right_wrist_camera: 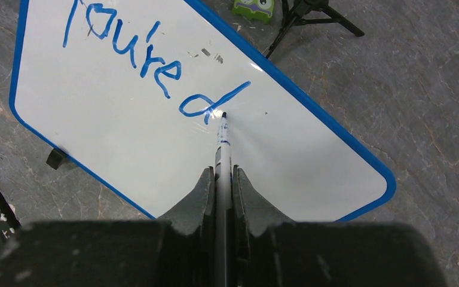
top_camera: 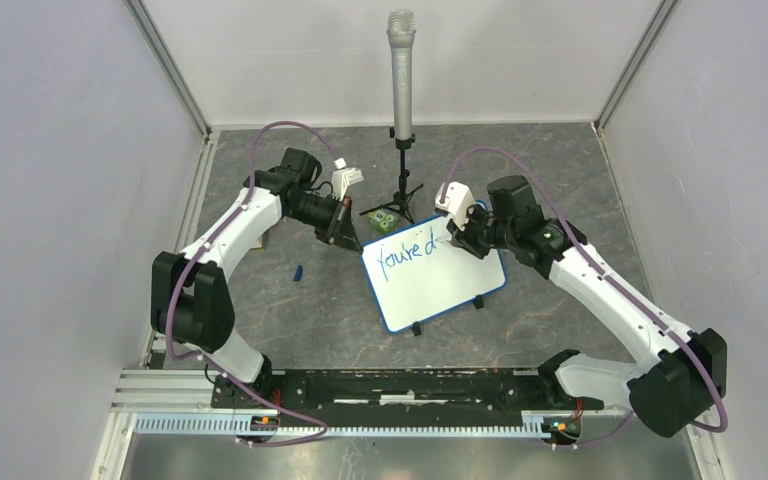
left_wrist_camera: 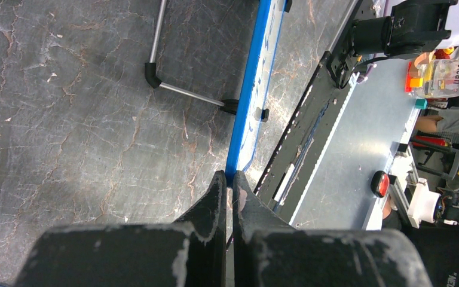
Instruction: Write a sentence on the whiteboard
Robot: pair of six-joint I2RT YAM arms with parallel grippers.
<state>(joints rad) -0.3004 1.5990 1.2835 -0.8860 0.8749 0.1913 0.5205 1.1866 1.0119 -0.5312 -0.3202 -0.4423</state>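
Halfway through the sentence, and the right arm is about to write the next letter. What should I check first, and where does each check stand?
1. Marker secure in the right gripper: ok, shut on its barrel.
2. Marker tip at the last stroke: ok, it sits just right of the "d".
3. Left gripper steadying the whiteboard: ok, shut on its blue edge.
4. Sentence legible so far: ok, it reads "You're d".
5. Blank board for the rest: ok, there is room right of the "d" and below.
6. Microphone stand legs clear of the board's far edge: cannot tell.
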